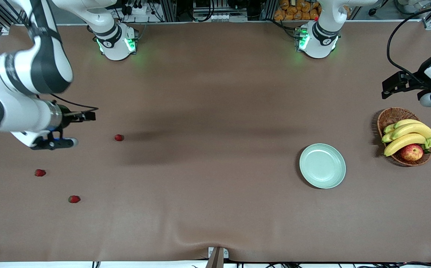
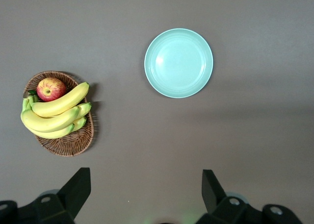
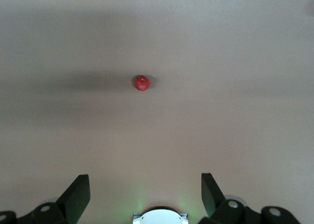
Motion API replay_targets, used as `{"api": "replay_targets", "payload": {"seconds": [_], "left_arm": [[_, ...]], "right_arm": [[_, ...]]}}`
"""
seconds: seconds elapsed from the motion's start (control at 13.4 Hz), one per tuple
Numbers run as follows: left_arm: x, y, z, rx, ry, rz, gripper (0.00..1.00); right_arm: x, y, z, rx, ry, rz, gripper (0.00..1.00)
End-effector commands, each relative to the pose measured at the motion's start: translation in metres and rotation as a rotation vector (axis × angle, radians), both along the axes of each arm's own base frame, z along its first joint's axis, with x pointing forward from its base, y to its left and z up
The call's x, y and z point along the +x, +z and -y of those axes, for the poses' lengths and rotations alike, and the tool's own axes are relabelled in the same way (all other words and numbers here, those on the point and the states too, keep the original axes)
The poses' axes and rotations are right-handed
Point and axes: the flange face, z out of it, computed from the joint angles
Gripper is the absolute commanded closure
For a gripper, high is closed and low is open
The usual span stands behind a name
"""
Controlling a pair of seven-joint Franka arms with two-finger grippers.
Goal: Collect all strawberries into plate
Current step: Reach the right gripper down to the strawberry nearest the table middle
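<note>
Three strawberries lie on the brown table toward the right arm's end: one (image 1: 118, 137) farthest from the front camera, one (image 1: 40, 172) near the table's end, and one (image 1: 74, 199) nearest the camera. The mint-green plate (image 1: 322, 165) sits empty toward the left arm's end and also shows in the left wrist view (image 2: 178, 62). My right gripper (image 1: 53, 143) is open and empty, high over the table near the strawberries; the right wrist view (image 3: 145, 194) shows one strawberry (image 3: 142, 82). My left gripper (image 1: 396, 85) is open and empty, high over the table by the basket; its fingers frame the left wrist view (image 2: 146, 192).
A brown wicker basket (image 1: 390, 115) with bananas (image 1: 409, 136) and a red-yellow apple (image 1: 411, 152) stands beside the plate at the left arm's end; it also shows in the left wrist view (image 2: 73, 143). The two arm bases (image 1: 117, 42) (image 1: 318, 41) stand along the table's back edge.
</note>
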Motion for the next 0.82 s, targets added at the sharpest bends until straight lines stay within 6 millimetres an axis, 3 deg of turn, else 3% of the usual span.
{"api": "replay_targets", "payload": {"seconds": [0.0,0.37,0.74], "left_arm": [[-0.001,0.003,-0.001,0.007,-0.006,0.007,0.00],[0.000,0.002,-0.001,0.008,-0.006,0.004,0.00],[0.000,0.001,-0.001,0.008,-0.007,0.004,0.00]], "right_arm": [[0.009,-0.057,0.004,-0.014,-0.002,-0.064,0.00],[-0.012,-0.159,0.004,-0.004,-0.003,0.021,0.00],[-0.012,-0.220,0.002,0.038,-0.068,0.003,0.00]]}}
